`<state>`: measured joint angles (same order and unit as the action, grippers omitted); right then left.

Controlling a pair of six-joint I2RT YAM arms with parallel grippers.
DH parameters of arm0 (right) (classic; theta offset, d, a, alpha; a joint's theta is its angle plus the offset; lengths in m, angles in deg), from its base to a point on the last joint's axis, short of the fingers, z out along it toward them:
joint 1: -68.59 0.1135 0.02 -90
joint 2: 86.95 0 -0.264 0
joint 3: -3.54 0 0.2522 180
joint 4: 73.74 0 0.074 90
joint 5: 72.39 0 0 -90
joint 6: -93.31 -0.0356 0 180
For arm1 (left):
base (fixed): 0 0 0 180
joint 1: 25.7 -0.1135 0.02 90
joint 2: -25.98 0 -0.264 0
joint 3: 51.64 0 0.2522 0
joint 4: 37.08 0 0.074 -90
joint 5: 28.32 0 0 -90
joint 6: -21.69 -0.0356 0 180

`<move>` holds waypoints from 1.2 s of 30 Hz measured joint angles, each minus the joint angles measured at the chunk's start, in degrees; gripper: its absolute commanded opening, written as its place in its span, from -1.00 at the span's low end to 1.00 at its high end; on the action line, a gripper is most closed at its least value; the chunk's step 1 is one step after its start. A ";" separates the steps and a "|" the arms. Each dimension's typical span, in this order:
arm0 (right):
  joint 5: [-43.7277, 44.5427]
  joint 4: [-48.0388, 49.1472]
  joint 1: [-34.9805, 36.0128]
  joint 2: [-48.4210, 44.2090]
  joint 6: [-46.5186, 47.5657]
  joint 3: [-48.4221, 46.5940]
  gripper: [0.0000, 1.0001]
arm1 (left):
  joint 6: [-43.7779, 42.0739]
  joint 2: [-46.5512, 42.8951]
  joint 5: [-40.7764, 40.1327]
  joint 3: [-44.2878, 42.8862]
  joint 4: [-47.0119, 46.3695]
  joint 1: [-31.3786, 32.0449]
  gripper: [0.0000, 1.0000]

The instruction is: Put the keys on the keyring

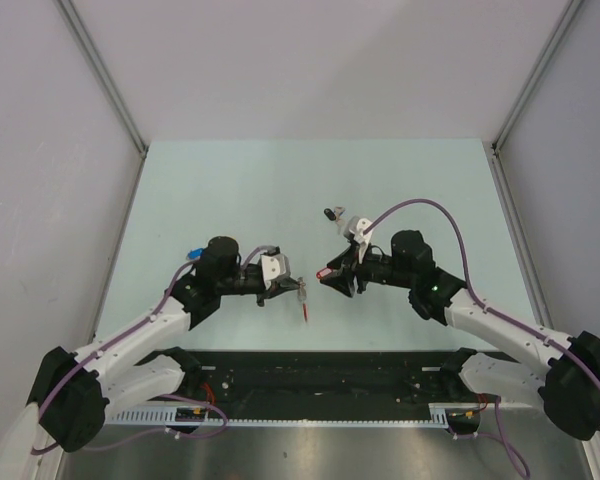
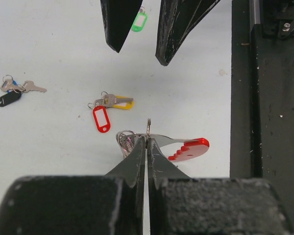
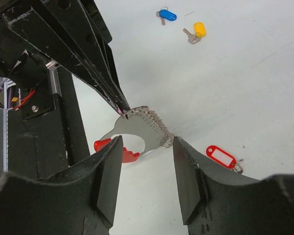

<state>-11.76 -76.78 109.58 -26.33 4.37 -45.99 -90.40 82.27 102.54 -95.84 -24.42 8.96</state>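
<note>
My left gripper is shut on the grey metal edge of the keyring and holds it well above the table, its red part hanging toward the near edge. In the right wrist view the keyring shows a grey scalloped half and a red half. My right gripper is open and empty, facing the keyring at close range. A red-tagged key and a yellow-tagged key lie on the table between the grippers.
A black-tagged key bunch lies farther back. A green tag lies beyond the right fingers. A blue-tagged key and another yellow-tagged key lie by the left arm. The black base rail runs along the near edge.
</note>
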 measured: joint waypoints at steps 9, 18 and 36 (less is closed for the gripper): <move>-2.05 2.08 0.00 2.89 -0.26 0.28 0.01 | -6.56 -0.70 -0.74 -0.02 1.07 0.17 -0.99; -0.85 3.32 -0.17 4.17 -2.21 0.28 0.18 | -9.07 -1.99 -4.44 -0.02 2.49 0.42 -0.99; 16.94 0.02 -6.27 18.10 -14.56 0.15 -0.03 | -9.16 -0.59 -7.76 -1.05 3.80 0.48 -0.99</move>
<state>5.18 -76.76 103.31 -8.23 -10.19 -45.83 -99.55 81.68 94.78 -96.89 -20.62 9.44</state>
